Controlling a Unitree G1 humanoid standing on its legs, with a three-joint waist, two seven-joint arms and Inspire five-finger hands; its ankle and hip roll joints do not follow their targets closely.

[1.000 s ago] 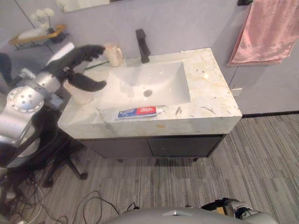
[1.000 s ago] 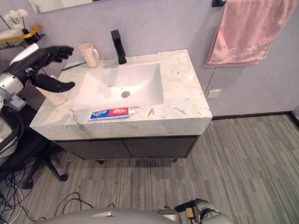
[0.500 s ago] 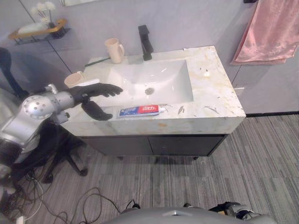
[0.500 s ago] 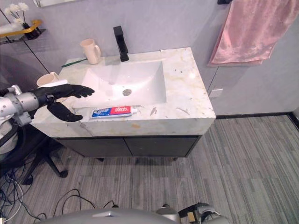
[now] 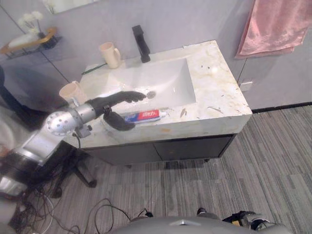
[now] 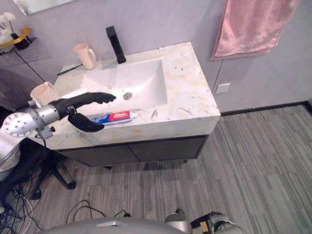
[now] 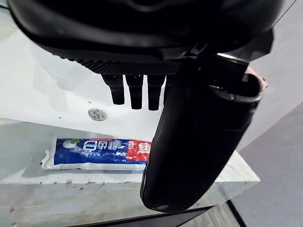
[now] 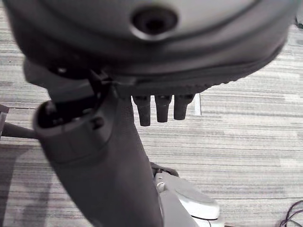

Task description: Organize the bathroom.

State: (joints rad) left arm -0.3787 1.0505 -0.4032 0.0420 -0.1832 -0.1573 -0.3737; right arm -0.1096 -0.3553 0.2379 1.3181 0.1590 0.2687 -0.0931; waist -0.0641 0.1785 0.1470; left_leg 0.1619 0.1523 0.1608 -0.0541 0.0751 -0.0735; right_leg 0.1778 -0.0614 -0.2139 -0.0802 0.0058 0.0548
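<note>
Left hand [image 5: 114, 102] spread, fingers apart, hovering over toothpaste tube [image 5: 144, 115] on counter's [image 5: 219, 97] front edge, holding nothing.

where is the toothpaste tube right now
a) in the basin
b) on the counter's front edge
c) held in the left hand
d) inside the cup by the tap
b: the toothpaste tube lies flat on the counter in front of the basin, with the open left hand above it, not holding it.
</note>
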